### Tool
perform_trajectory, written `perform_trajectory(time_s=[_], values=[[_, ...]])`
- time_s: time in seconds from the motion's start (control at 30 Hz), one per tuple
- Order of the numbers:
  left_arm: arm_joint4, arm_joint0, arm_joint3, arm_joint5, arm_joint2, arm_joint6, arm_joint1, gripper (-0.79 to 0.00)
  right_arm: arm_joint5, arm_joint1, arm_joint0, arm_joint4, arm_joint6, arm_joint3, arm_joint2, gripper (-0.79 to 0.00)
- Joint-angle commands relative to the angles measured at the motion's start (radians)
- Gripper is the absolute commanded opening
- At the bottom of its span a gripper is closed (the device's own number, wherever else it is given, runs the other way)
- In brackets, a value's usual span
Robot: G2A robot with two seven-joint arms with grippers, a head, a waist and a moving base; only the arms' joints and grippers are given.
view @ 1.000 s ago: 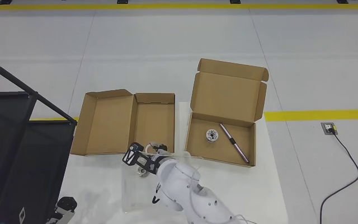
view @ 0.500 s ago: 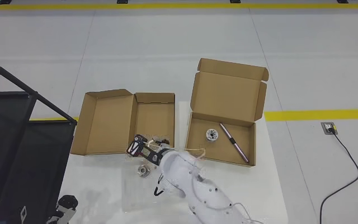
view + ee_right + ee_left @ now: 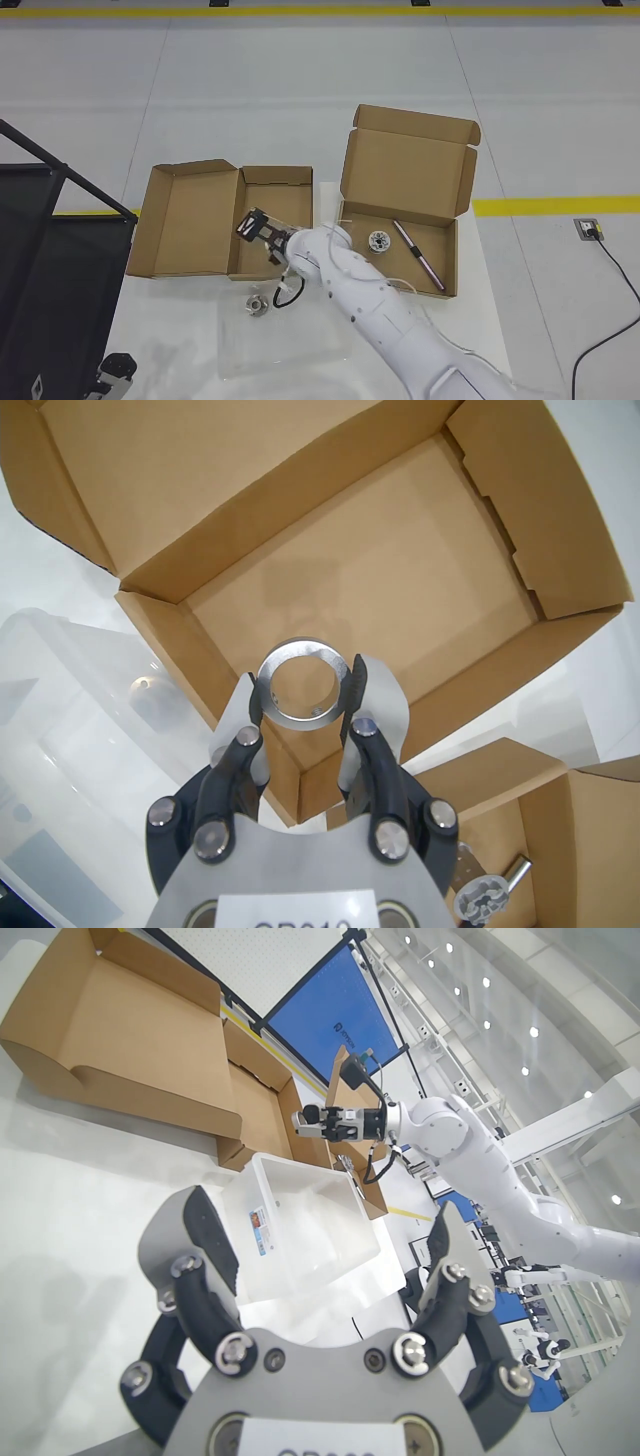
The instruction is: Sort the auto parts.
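Observation:
My right gripper (image 3: pixel 305 687) is shut on a silver metal ring (image 3: pixel 299 719) and holds it above the near end of the left cardboard box (image 3: pixel 380 565). In the top view this gripper (image 3: pixel 255 226) hangs over the same box's right compartment (image 3: pixel 285 205). A round metal part (image 3: pixel 257 301) lies in the clear plastic bin (image 3: pixel 235 345). The right cardboard box (image 3: pixel 350 262) holds a gear-like part (image 3: pixel 378 240) and a thin rod (image 3: pixel 420 254). Off to the left of the bin (image 3: pixel 300 1223), my left gripper (image 3: pixel 322 1210) stands open and holds nothing.
The left box's lid (image 3: pixel 190 215) lies flat and open to the left. The right box's lid (image 3: pixel 405 165) stands up behind it. A black rack (image 3: pixel 40 260) sits off the table's left side. White tabletop lies around the bin.
My right gripper has risen from the clear bin and moved away toward the left box with the ring in it. One metal part stays in the bin.

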Motion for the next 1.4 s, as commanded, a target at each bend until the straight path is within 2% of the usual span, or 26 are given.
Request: perform_trajectory(time_s=[0.0, 0.2, 0.43, 0.47, 0.5, 0.53, 0.57, 0.63, 0.67, 0.83, 1.13, 1.17, 1.2, 1.23, 1.37], values=[[0.001, 0.001, -0.002, -0.001, -0.001, 0.000, -0.002, 0.000, 0.012, -0.014, 0.026, 0.014, -0.013, 0.069, -0.006, -0.785], [0.008, 0.001, -0.005, -0.005, -0.005, 0.000, -0.008, 0.000, 0.001, -0.059, 0.084, 0.055, -0.047, 0.222, -0.025, -0.785], [0.009, 0.003, -0.006, -0.006, -0.011, -0.001, -0.015, 0.000, -0.006, -0.092, 0.120, 0.075, -0.061, 0.320, -0.034, -0.770], [0.007, 0.003, -0.006, -0.006, -0.012, -0.001, -0.015, 0.000, -0.008, -0.095, 0.124, 0.078, -0.063, 0.329, -0.034, -0.579], [0.006, 0.003, -0.006, -0.006, -0.012, -0.002, -0.016, 0.000, -0.010, -0.099, 0.127, 0.081, -0.065, 0.338, -0.035, -0.425], [0.005, 0.002, -0.005, -0.006, -0.014, -0.005, -0.017, 0.000, -0.011, -0.103, 0.131, 0.083, -0.068, 0.348, -0.036, -0.397], [0.004, 0.002, -0.005, -0.006, -0.014, -0.005, -0.017, 0.000, -0.011, -0.104, 0.133, 0.083, -0.070, 0.352, -0.036, -0.299], [0.001, 0.002, -0.005, -0.006, -0.015, -0.009, -0.019, 0.000, -0.013, -0.109, 0.138, 0.086, -0.073, 0.363, -0.037, -0.154], [0.000, 0.001, -0.005, -0.006, -0.015, -0.010, -0.019, 0.000, -0.013, -0.111, 0.140, 0.086, -0.075, 0.368, -0.037, -0.135], [-0.004, -0.002, -0.003, -0.006, -0.018, -0.020, -0.022, 0.000, -0.015, -0.118, 0.148, 0.090, -0.086, 0.387, -0.037, -0.086], [-0.021, -0.017, 0.006, -0.001, -0.017, -0.038, -0.027, 0.000, -0.049, -0.117, 0.157, 0.081, -0.174, 0.380, -0.037, -0.074], [-0.028, -0.017, 0.006, 0.001, -0.018, -0.041, -0.027, 0.000, -0.060, -0.116, 0.156, 0.075, -0.195, 0.375, -0.039, -0.086], [-0.036, -0.018, 0.006, 0.004, -0.019, -0.044, -0.027, 0.000, -0.077, -0.115, 0.153, 0.066, -0.214, 0.366, -0.043, -0.197], [-0.046, -0.020, 0.006, 0.008, -0.020, -0.046, -0.027, 0.000, -0.093, -0.113, 0.149, 0.056, -0.234, 0.356, -0.047, -0.249], [-0.085, -0.019, 0.012, 0.011, -0.029, -0.060, -0.027, 0.000, -0.136, -0.107, 0.123, 0.003, -0.295, 0.310, -0.069, -0.151]])
